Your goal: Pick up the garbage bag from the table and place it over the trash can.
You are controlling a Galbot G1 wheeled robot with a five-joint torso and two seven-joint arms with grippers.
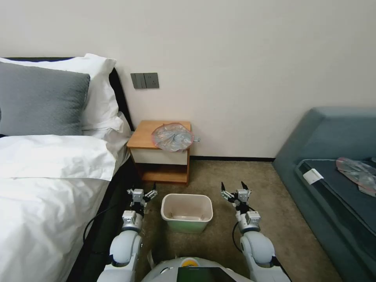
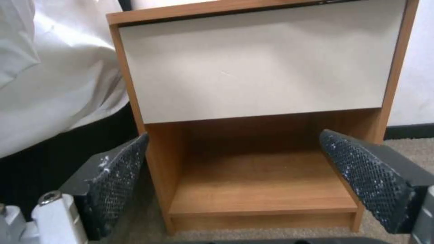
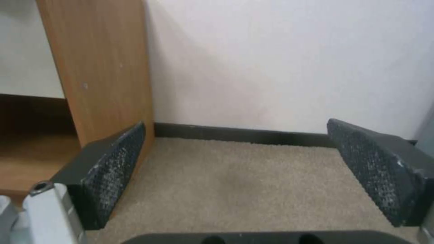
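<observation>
The garbage bag, crumpled grey plastic with a pinkish rim, lies on the right half of the table, a small wooden nightstand with a white drawer front. The trash can, cream inside and pale green outside, stands on the carpet in front of the table, between my arms. My left gripper hangs open to the left of the can, facing the table's low shelf. On the can's right my right gripper is open too, facing the table's side panel and the wall. Both hold nothing.
A bed with white sheets and pillows runs along the left, close to my left arm. A blue-grey sofa on the right carries another grey-and-pink plastic sheet. Open carpet lies between can, table and sofa.
</observation>
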